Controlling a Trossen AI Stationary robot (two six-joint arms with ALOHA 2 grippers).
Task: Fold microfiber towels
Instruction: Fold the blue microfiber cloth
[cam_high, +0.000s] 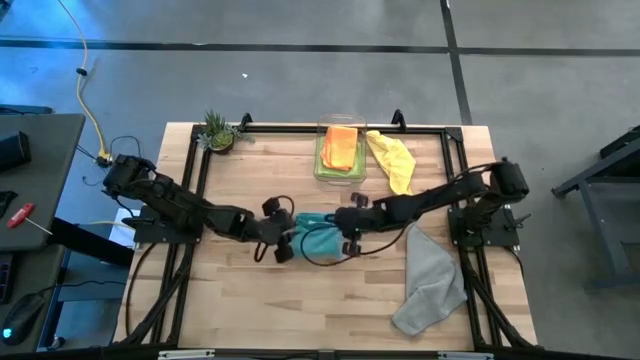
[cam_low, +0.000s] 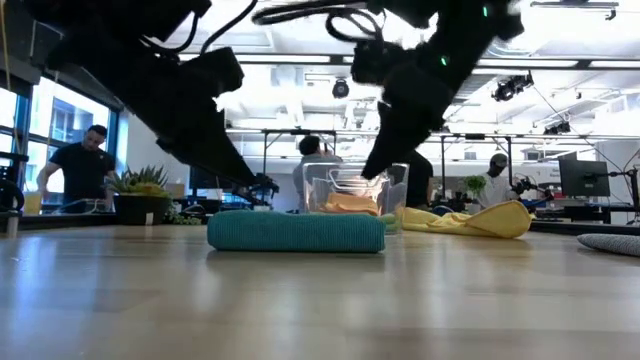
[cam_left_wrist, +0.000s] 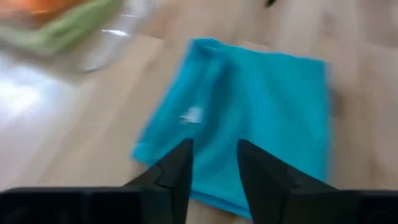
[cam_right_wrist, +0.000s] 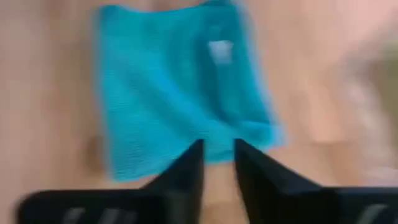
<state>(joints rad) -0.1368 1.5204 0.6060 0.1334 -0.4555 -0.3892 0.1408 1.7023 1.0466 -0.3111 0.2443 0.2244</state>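
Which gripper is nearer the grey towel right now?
Right. The right gripper hangs over the teal towel's edge facing the grey towel; the left gripper is at the teal towel's far edge.

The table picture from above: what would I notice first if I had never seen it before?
Probably the teal towel, folded into a neat block at the middle of the table, with the left gripper and right gripper just over it, one at each side, fingers a little apart. Next, the clear bin at the back holding orange and green cloths, then the grey towel crumpled near the front right.
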